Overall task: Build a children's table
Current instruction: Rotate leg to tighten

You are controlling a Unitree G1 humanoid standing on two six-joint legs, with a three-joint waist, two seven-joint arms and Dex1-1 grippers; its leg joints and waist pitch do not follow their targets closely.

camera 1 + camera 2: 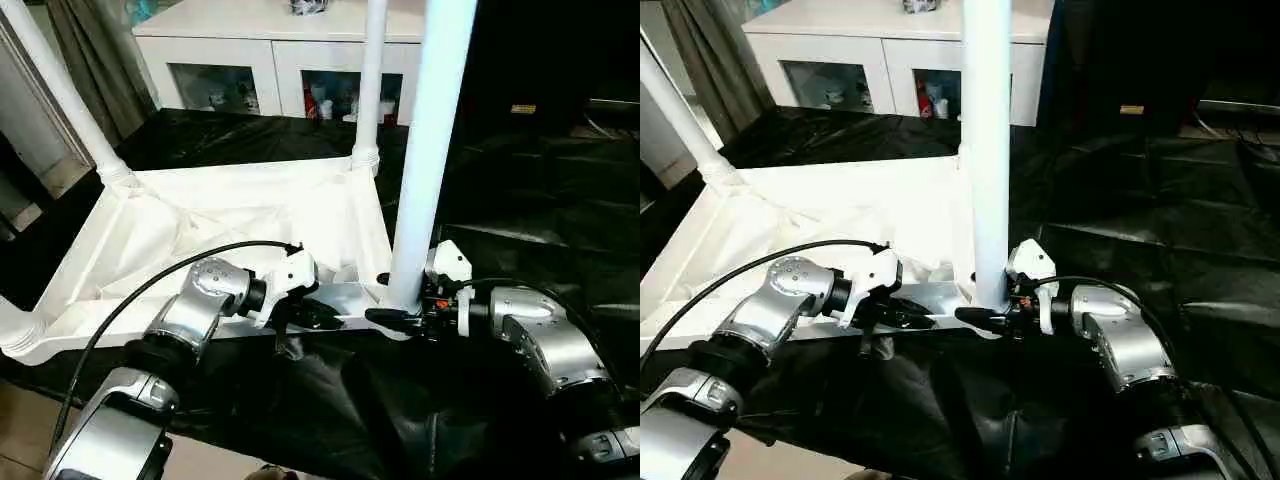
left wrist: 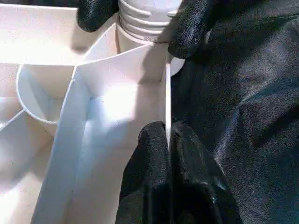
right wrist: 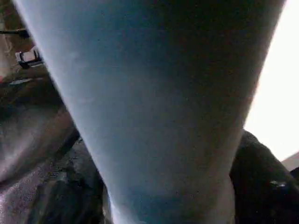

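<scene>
Tabletop (image 1: 250,215) upside down on black sheet (image 1: 520,200), left gripper (image 2: 169,140) pinching its rim, right gripper (image 1: 395,318) straddling near leg (image 1: 425,150), cabinet (image 1: 260,60) behind.

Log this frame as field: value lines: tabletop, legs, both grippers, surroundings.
tabletop: white tabletop upside down on black sheet, ribbed underside up
legs: near leg upright in near corner socket; two more legs stand at the far corners
left gripper: left gripper shut on the tabletop's near edge wall
right gripper: right gripper at the near leg's base, one finger on each side
surroundings: white cabinet behind
</scene>
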